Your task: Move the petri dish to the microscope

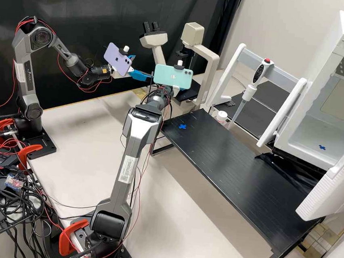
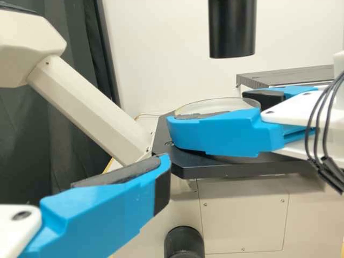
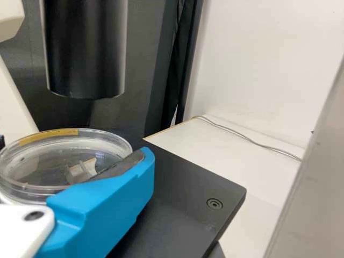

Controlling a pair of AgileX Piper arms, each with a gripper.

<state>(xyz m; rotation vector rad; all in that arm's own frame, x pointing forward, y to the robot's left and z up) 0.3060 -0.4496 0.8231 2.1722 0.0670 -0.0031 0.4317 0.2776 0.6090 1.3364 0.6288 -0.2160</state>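
And here, at left, the left gripper (image 1: pixel 142 66) is held with its fingers spread, while further right the petri dish (image 3: pixel 45 167) is resting by the open right gripper (image 1: pixel 176 92) on the black stage (image 3: pixel 180 201) of the microscope (image 1: pixel 212 68).

The left arm (image 1: pixel 31 96) and right arm (image 1: pixel 139 130) are cased in grey, with rounded dark joints (image 1: pixel 108 225) and white printed labels (image 1: pixel 127 169). Thin red wires (image 1: pixel 13 81) and black cables (image 2: pixel 321 134) are strung outside. The left pincer (image 1: pixel 143 66) and right pincer (image 1: pixel 176 92) are made with white mounts, dark screws (image 2: pixel 21 215) and blue fingers (image 2: pixel 91 215) faced with dark pads (image 2: pixel 123 172). Lilac (image 1: pixel 118 59) and mint phones (image 1: pixel 173 77) are clipped on at the wrists
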